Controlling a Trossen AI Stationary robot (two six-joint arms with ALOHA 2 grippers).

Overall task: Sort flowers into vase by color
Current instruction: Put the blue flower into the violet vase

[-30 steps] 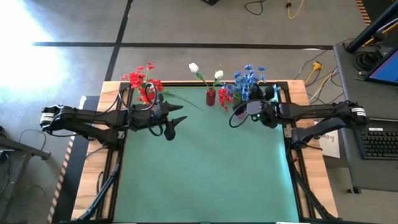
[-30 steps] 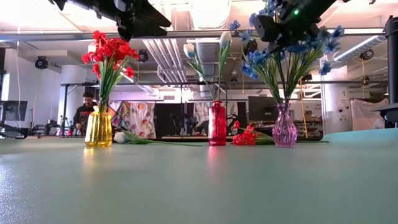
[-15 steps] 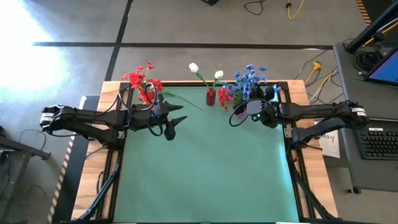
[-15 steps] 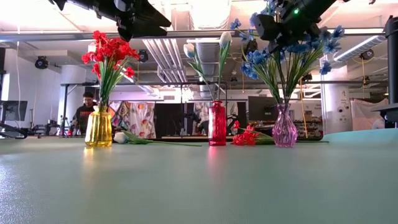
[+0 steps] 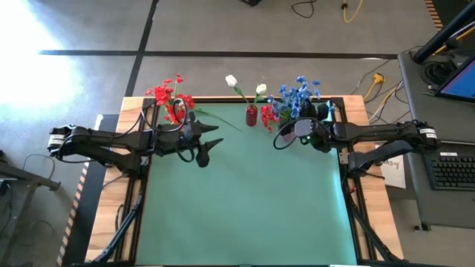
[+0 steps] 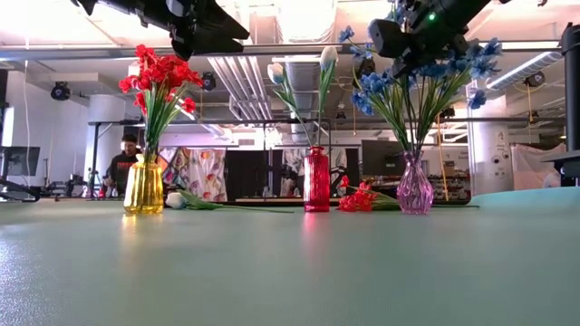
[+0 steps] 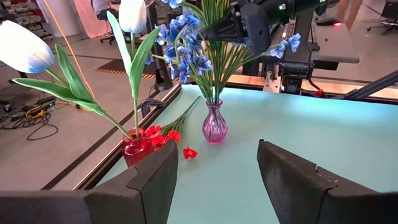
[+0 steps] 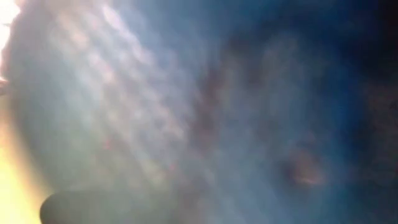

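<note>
Right gripper pressed together up in the blue flowers; left gripper spread, empty, near the desk's left edge.
Mostly sorted: red flowers, white tulips, blues in vases along the far edge. Left lying there: one white tulip, one red sprig.

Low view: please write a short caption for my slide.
Three vases of sorted flowers: yellow vase, red vase, purple vase.

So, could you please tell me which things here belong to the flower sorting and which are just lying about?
Job:
- red flowers in yellow vase
- white tulips in red vase
- blue flowers in purple vase
- loose red flower
- loose white tulip

Lying about:
- keyboard
- floor cables
</note>
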